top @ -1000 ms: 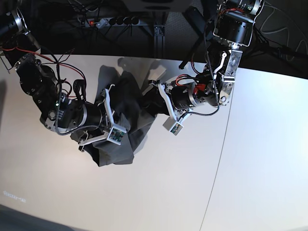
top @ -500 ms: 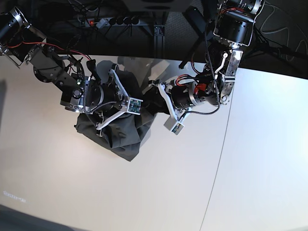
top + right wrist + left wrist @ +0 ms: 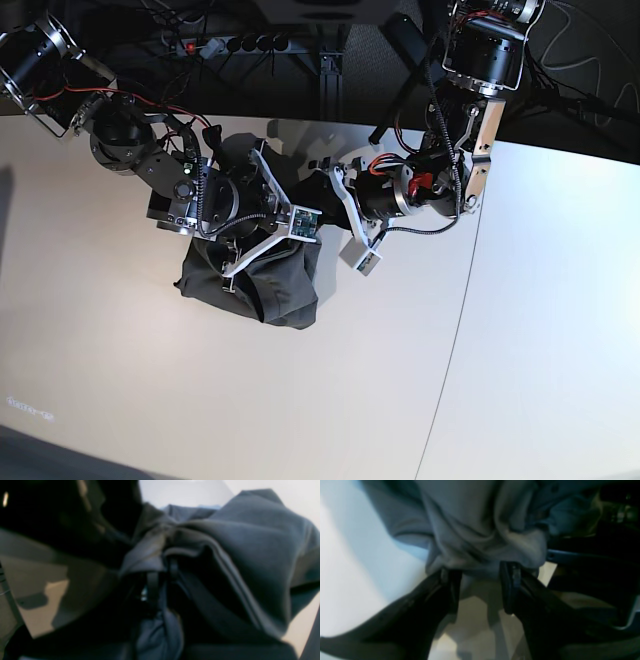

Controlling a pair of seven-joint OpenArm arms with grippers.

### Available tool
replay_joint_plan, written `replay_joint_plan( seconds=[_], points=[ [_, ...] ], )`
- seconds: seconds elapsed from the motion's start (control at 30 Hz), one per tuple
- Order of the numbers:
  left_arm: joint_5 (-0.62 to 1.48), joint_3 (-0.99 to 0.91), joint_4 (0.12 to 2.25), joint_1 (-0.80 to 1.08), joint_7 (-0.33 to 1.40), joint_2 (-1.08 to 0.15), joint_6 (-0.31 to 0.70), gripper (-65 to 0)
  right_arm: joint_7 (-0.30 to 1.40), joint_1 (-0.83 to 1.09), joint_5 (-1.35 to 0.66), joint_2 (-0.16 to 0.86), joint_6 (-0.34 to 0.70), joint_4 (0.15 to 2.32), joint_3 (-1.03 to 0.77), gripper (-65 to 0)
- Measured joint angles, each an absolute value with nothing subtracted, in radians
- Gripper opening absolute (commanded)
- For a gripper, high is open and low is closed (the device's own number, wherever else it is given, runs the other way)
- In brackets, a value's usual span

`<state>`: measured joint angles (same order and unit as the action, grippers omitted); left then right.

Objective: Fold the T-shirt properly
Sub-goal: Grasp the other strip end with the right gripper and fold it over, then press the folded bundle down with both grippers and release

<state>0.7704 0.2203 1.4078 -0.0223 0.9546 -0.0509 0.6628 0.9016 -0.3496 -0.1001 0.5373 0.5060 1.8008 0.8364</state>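
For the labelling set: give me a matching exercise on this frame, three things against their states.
Things:
1. left pincer
2. right pincer
3. T-shirt

States:
a. bunched in a dark heap on the white table
b. pinched shut on a fold of cloth
c. fingers spread, cloth edge at the tips

Pairs: 1-c, 2-b, 3-a

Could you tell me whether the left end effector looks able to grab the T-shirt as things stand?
Probably yes: the left end effector stands open with the T-shirt's bunched edge right at its fingertips, nothing between.
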Motion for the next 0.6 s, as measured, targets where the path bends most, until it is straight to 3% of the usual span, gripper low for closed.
replay_joint_plan(
  seconds=[0.23,0.3,0.37,0.6],
  points=[
    [0.817,0.135,1.428,-0.022,0.974,-0.053,0.662,-36.4,0.907,-0.355,-0.176,0.538,0.506,1.8,0.836,-63.3],
    [0.817,0.135,1.428,-0.022,0.975,-0.052,0.662,-36.4,0.915,-0.355,-0.212,0.537,0.506,1.8,0.835,-45.7],
    [0.817,0.135,1.428,-0.022,0.973,-0.052,0.662,-36.4,0.915,-0.355,-0.245,0.533,0.506,1.8,0.835,-33.7],
    [0.849,0.109,1.428,-0.003,0.973,-0.056,0.662,-36.5,0.921,-0.355,-0.246,0.498,0.506,1.8,0.835,-32.2]
  ],
)
